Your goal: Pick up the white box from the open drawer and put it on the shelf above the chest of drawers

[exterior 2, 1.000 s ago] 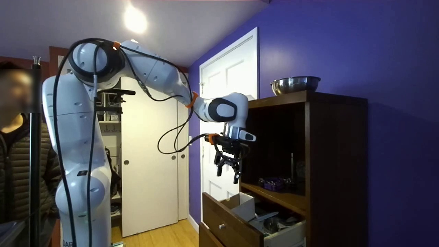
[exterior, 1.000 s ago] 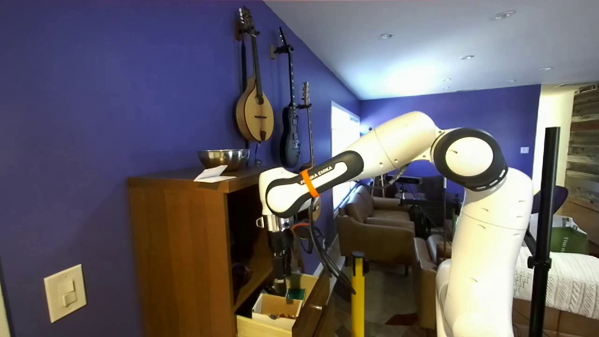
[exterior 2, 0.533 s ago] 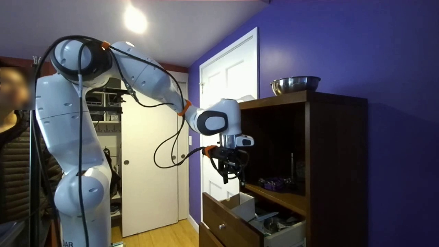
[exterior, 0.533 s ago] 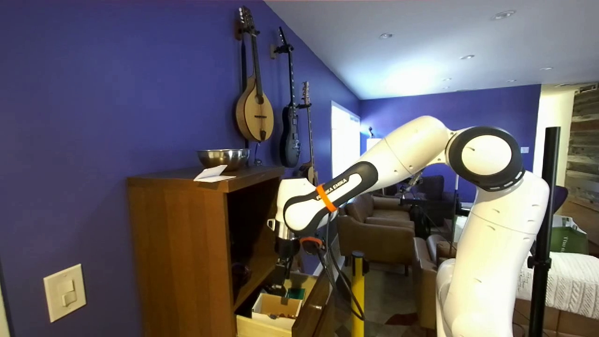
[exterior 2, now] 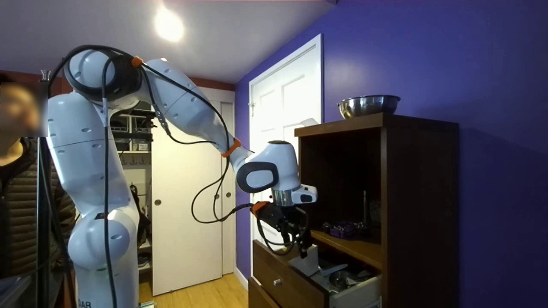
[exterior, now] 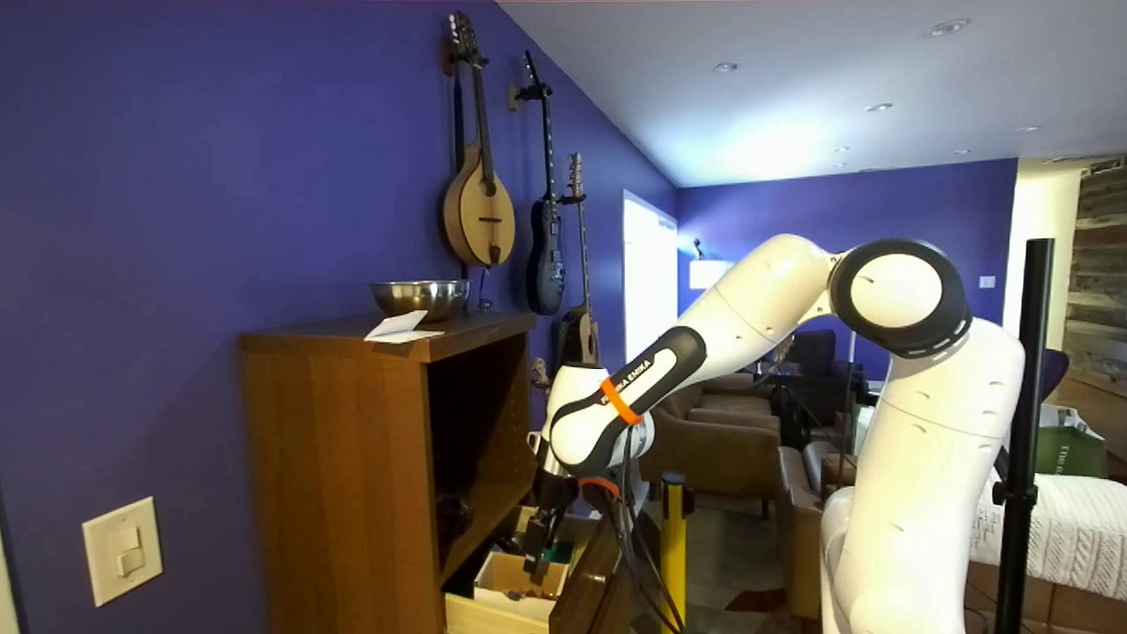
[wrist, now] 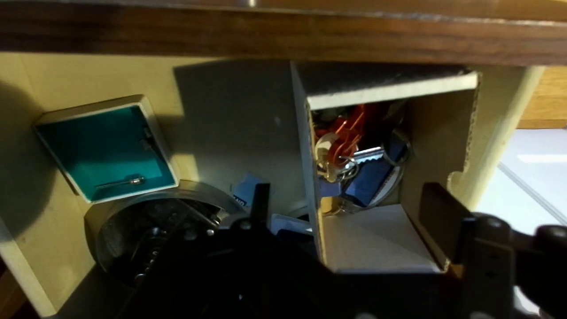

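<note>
Claw [wrist: 347, 195] spread wide, nothing gripped — in the wrist view, the white box [wrist: 436, 144] lies below, largely between the fingers [wrist: 443, 217], one overlapping its notched side.

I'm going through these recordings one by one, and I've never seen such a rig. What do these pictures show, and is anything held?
It's a single robot arm with a two-fingered gripper. The exterior views come from two cameras outside the robot; the wrist view, taken from the arm's end, looks into the open drawer of a chest of drawers. In it are a white box with what look like keys inside, a teal-lined box and a round metal container. Nothing appears held: the fingers stand apart, though whether they touch the white box I can't tell.
</note>
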`<state>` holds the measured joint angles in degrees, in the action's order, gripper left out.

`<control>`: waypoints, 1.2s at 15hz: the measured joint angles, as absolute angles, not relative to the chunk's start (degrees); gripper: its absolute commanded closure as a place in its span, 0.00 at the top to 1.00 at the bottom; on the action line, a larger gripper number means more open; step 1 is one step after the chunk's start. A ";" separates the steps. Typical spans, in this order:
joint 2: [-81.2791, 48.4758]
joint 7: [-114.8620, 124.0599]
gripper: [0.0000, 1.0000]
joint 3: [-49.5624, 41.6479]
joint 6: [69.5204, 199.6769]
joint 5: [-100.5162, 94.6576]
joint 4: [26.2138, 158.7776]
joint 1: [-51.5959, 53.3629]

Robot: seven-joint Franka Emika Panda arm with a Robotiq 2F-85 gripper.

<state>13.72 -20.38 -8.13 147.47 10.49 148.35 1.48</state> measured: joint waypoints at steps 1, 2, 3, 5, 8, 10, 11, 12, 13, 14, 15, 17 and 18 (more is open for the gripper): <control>13.46 -20.47 0.47 -8.41 147.74 10.66 148.35 1.48; 13.15 -20.63 0.40 -8.62 147.74 10.67 148.34 1.48; 12.74 -20.87 0.32 -8.73 147.74 10.67 148.35 1.48; 11.81 -21.36 0.20 -8.75 147.73 10.69 148.35 1.52; 10.59 -21.66 0.00 -8.75 147.75 10.72 148.35 1.54; 10.38 -21.67 0.00 -8.80 147.80 10.72 148.34 1.36; 10.38 -21.67 0.00 -8.85 147.81 10.72 148.33 1.18; 10.37 -21.68 0.01 -8.95 147.81 10.72 148.31 0.97; 10.38 -21.68 0.01 -9.11 147.81 10.72 148.31 0.75; 10.45 -21.72 0.01 -9.36 147.71 10.72 148.30 0.55; 10.73 -21.73 0.01 -9.72 147.28 10.80 148.25 0.30; 12.41 -21.98 0.01 -10.95 143.91 12.34 147.70 -0.24; 13.95 -22.00 0.01 -11.58 141.75 12.80 147.25 -0.74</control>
